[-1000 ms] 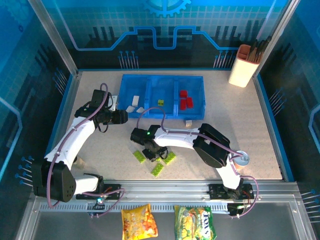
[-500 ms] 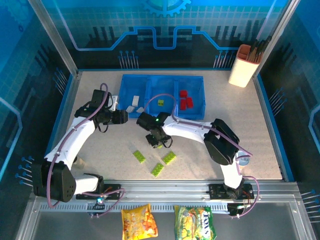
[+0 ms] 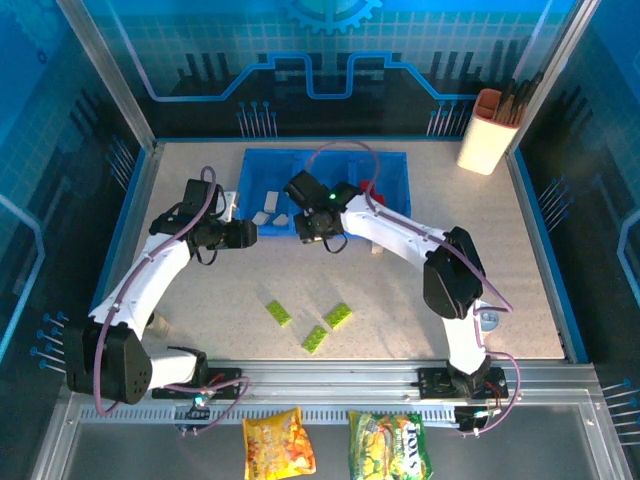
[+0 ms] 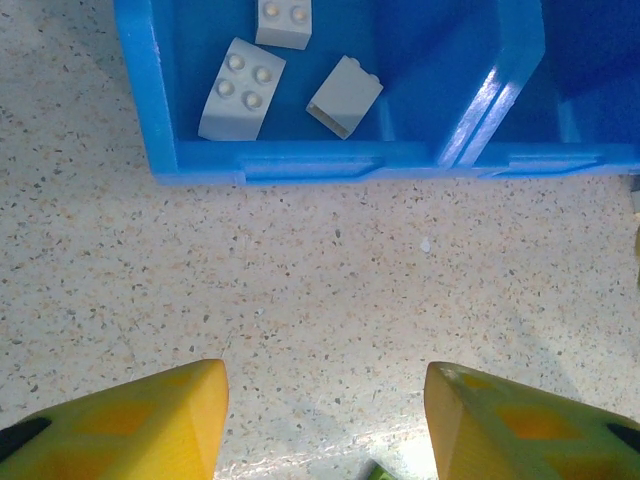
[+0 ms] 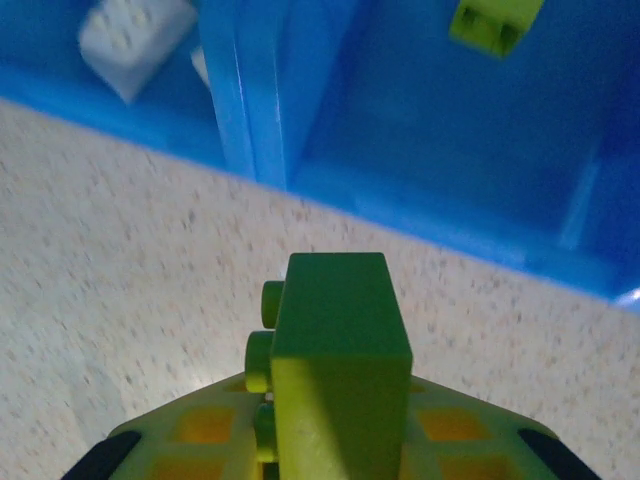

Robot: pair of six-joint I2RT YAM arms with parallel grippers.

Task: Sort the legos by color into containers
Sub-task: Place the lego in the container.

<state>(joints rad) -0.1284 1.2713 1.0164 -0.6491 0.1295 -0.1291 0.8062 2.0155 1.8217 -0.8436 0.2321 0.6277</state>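
Speckled beige table (image 3: 520, 280) under blue-lit walls, and the blue three-part tray (image 3: 400, 157) sits at the far middle. The right gripper (image 3: 314, 230) is up at the tray's near wall, about where the left and middle compartments meet, jaws clamped on a lime green brick (image 5: 335, 350). From the right wrist, that brick stands studs-left between the yellow fingers (image 5: 200, 430), above bare table just short of the tray. Beyond it, another green brick (image 5: 495, 22) lies in the middle compartment.

Over on the left, the left gripper (image 3: 245, 233) hangs just near of the tray's left compartment, jaws apart and nothing between them. Its wrist view looks over the wall at three white bricks (image 4: 240, 88) lying in that compartment.

Out on the open table, three loose green bricks (image 3: 316, 339) lie in a cluster, well near of the tray. An orange-and-white cup (image 3: 487, 130) stands at the far right corner.
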